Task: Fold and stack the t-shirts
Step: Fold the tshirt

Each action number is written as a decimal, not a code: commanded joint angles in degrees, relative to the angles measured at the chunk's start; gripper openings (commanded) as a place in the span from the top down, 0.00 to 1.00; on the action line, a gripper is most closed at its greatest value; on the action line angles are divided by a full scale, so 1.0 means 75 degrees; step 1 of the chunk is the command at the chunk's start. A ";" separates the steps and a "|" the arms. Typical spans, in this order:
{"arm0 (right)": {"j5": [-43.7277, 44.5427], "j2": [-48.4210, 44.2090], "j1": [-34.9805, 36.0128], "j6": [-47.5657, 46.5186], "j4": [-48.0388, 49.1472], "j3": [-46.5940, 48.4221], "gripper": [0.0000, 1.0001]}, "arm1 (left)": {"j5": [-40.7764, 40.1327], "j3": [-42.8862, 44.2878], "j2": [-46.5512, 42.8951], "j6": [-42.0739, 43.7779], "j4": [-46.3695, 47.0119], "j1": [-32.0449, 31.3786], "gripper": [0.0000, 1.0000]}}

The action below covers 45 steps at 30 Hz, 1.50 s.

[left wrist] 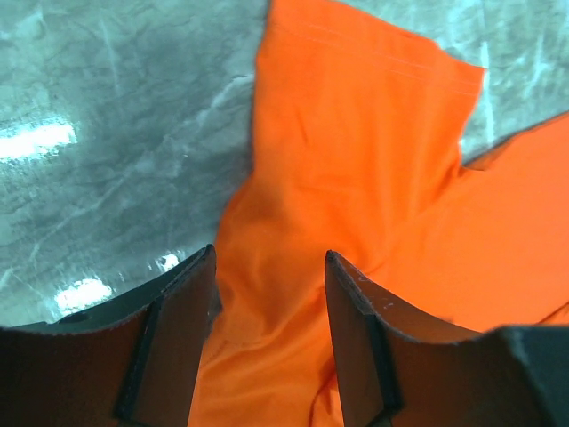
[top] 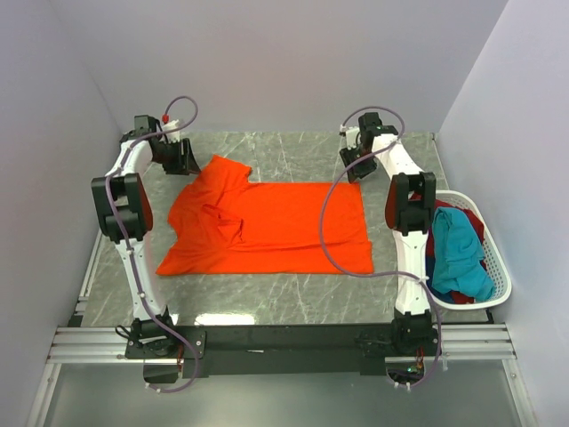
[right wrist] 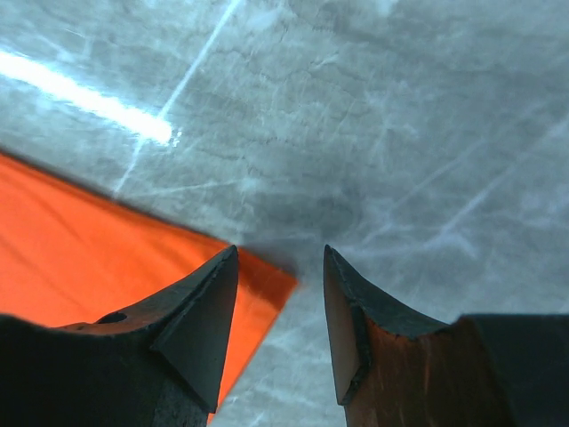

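Note:
The bright orange t-shirt (top: 271, 227) lies spread on the grey marbled table, its body to the right and its sleeves and collar bunched at the left. My left gripper (top: 184, 161) is open at the shirt's far left corner; in the left wrist view (left wrist: 269, 258) its jaws straddle a rumpled sleeve (left wrist: 356, 133). My right gripper (top: 356, 166) is open just above the shirt's far right corner (right wrist: 267, 280), which lies between its jaws. Teal (top: 460, 253), dark red (top: 468, 221) and blue t-shirts are heaped in a basket.
A white plastic basket (top: 494, 252) stands at the table's right edge beside the right arm. Grey walls enclose the table on the left, back and right. Bare table (top: 293, 151) runs behind the shirt, and a metal rail lies along the near edge.

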 commanded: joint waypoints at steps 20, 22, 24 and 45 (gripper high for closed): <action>-0.1246 0.0033 -0.0425 0.0341 -0.0316 0.0749 0.53 | -0.0116 0.0809 0.0501 -0.0389 0.0114 -0.0098 0.42; -0.1435 -0.0037 -0.0484 0.0353 -0.0340 0.0726 0.53 | -0.0139 0.0798 0.0466 -0.0389 0.0114 -0.0110 0.42; -0.1564 -0.0224 -0.0472 0.0236 -0.0270 0.0586 0.53 | -0.0127 0.0786 0.0419 -0.0389 0.0102 -0.0098 0.42; -0.1271 0.0267 -0.0461 -0.1006 -0.0926 0.0620 0.52 | -0.0139 0.0809 0.0501 -0.0377 -0.0038 -0.0110 0.42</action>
